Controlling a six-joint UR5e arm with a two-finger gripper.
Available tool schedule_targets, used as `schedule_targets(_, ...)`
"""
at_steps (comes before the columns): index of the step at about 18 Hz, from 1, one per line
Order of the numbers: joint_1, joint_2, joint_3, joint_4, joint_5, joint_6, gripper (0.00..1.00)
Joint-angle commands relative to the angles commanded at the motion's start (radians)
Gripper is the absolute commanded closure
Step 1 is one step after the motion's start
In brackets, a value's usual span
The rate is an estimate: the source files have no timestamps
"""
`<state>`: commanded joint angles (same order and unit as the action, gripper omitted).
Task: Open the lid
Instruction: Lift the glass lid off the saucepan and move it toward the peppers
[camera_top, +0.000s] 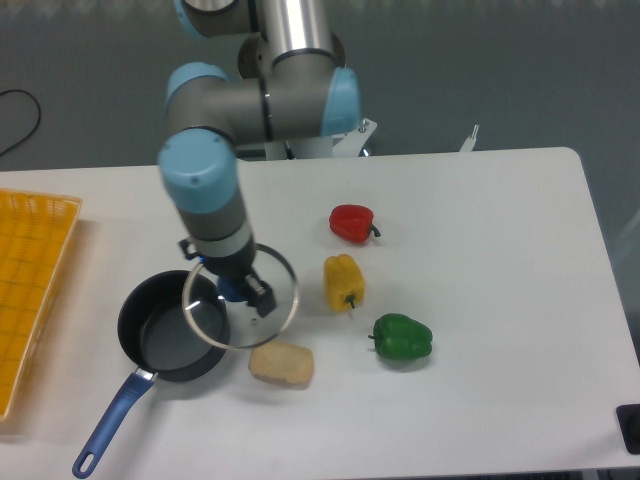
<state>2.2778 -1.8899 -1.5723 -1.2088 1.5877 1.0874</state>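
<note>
A: Hand (243, 291) clamped on the blue knob, holding the lid (239, 296) up, overlapping the saucepan (165, 341) rim at its 2 o'clock.

B: Yellow pepper (343, 282) at 3 o'clock of the lid, bread (281, 363) at 5, both on the tabletop (480, 300).

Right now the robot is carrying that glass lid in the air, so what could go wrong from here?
The gripper holds the lid only by its small blue knob, so the wide glass could slip or tilt and perhaps drop. The lid hangs partly over the saucepan rim and just above the bread, with the yellow pepper close to its right. Lowering it here would probably land it on the bread or nudge the pepper; it needs a bare patch of table.
</note>
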Motion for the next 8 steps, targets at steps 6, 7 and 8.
schedule_targets(6, 0.091, 0.000, 0.000, -0.011, -0.002, 0.121, 0.43)
schedule_targets(7, 0.101, 0.000, -0.002, -0.015, 0.000, 0.141, 0.43)
schedule_targets(8, 0.111, 0.002, -0.002, -0.018, -0.002, 0.157, 0.43)
